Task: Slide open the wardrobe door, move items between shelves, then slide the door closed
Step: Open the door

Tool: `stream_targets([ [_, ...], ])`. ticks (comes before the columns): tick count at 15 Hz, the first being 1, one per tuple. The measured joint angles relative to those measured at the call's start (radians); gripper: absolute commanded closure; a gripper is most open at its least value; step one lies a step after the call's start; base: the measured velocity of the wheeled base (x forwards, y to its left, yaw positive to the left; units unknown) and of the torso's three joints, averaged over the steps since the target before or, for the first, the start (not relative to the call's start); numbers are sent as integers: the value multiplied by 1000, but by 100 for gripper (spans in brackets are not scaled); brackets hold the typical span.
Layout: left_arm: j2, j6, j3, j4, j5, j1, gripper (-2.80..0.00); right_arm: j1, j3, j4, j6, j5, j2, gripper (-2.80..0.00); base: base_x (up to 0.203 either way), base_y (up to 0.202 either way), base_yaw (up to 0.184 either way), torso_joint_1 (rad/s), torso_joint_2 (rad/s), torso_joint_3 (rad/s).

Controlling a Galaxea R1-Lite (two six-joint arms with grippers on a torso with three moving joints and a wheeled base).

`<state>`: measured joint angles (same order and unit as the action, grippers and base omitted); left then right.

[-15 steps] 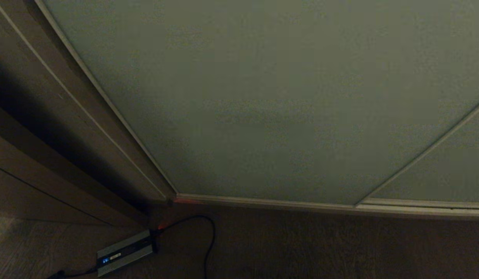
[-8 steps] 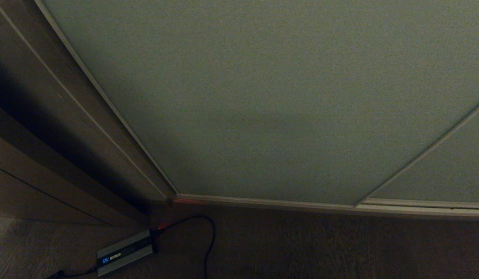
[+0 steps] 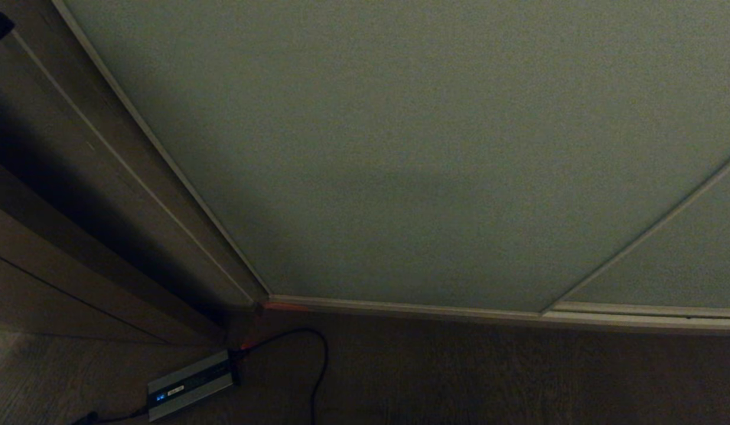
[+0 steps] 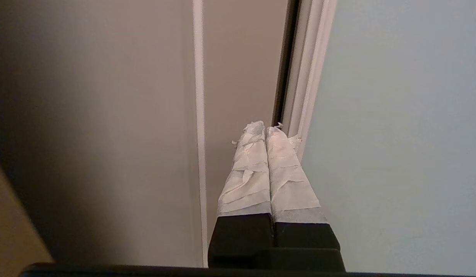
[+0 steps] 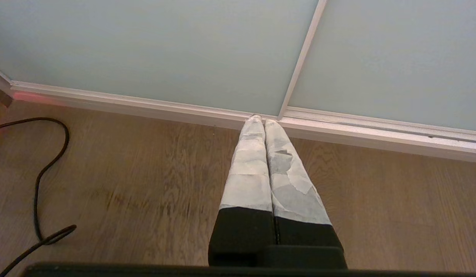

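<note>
The sliding wardrobe door (image 3: 400,147) stands closed ahead. The left hand (image 4: 265,129), clenched and empty, points at the door's cream edge; it should hook that edge firmly, then push sideways steadily.

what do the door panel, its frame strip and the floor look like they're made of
Door panel: probably frosted glass or a matte laminate; flat, even pale grey-green with no grain or glare. Frame strip: cream, smooth, ridged along its length, so painted metal or plastic; cannot tell which. Floor: wood or wood-look laminate, brown with visible grain lines.
</note>
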<state>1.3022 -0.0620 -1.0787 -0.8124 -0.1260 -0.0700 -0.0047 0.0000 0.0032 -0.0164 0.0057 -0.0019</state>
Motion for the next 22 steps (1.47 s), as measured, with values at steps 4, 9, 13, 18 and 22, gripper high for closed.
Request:
stream_targets([
  [4,39,-13,-54,17,-1,0,0,0,0,0,0,0,0,0,0,0,0,0,0,0],
  [9,68,-13,-80,35,36,3,0,0,0,0,0,0,0,0,0,0,0,0,0,0],
  [13,84,-44,-104,95,60,7,0,0,0,0,0,0,0,0,0,0,0,0,0,0],
  [18,115,-43,-174,141,63,11,0,0,0,0,0,0,0,0,0,0,0,0,0,0],
  [22,127,-38,-186,135,75,17,0,0,0,0,0,0,0,0,0,0,0,0,0,0],
])
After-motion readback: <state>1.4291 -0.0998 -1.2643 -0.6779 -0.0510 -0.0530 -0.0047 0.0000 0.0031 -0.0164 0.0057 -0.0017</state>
